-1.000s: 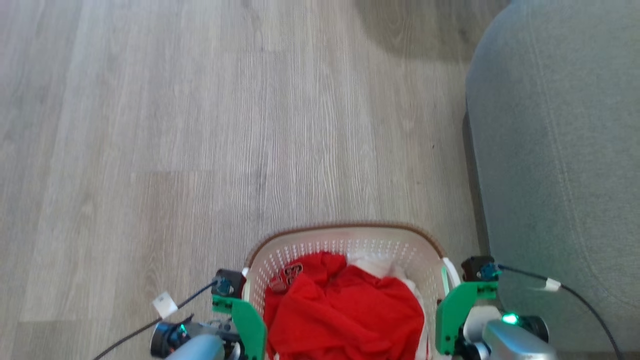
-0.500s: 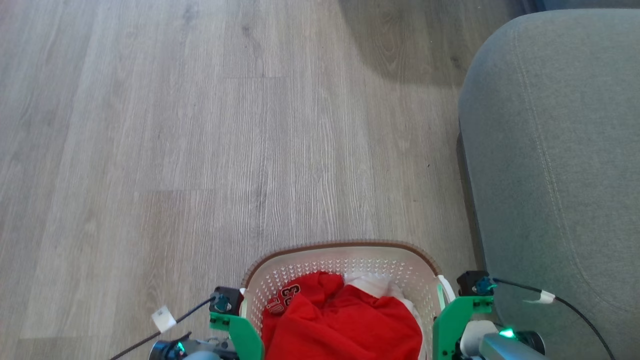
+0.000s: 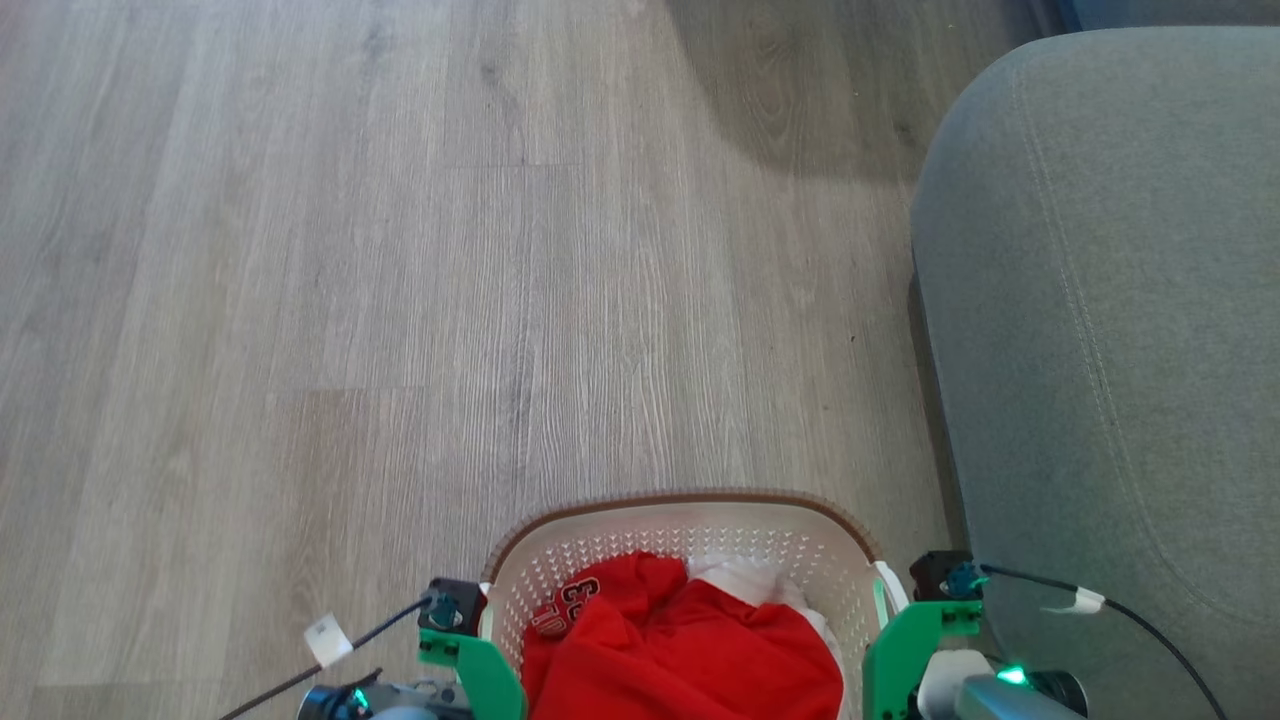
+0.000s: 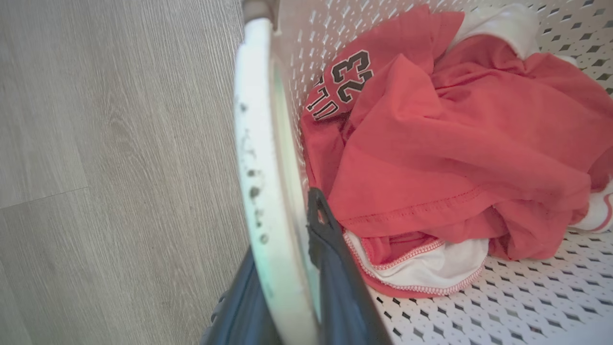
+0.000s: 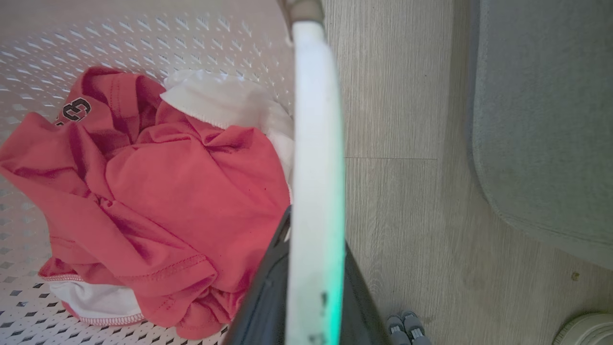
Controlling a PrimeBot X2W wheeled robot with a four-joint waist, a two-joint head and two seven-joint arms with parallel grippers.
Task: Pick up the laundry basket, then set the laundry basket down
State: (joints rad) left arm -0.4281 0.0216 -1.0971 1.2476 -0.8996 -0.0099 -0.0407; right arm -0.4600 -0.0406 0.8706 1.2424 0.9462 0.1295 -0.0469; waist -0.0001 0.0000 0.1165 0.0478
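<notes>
**A:** Two grippers, but how much of each actually shows?

**B:** Little. Low in the left wrist view, the left gripper (image 4: pixel 282 239) is clamped on the laundry basket (image 4: pixel 503 306) by its left handle (image 4: pixel 258 143). The white bar covers most of the outer finger. At bottom centre of the right wrist view, the right gripper (image 5: pixel 316 254) is clenched on the right handle (image 5: pixel 316 143) the same way.

**A:** And the basket itself?

**B:** It is at bottom centre of the head view, with its near half cut off by the frame edge. Whether it touches the floor (image 3: pixel 400 300) I cannot tell.

**A:** Contents?

**B:** A crumpled red garment (image 3: pixel 680 650) printed "23" lies over a white cloth (image 3: pixel 740 575) that is mostly buried.

**A:** And on the right of the frame?

**B:** A grey upholstered seat (image 3: pixel 1100 300), cropped. In the right wrist view's lower right corner there is a pale round thing (image 5: pixel 584 330), with small grey shapes (image 5: pixel 402 323) near it. I cannot identify either.
</notes>
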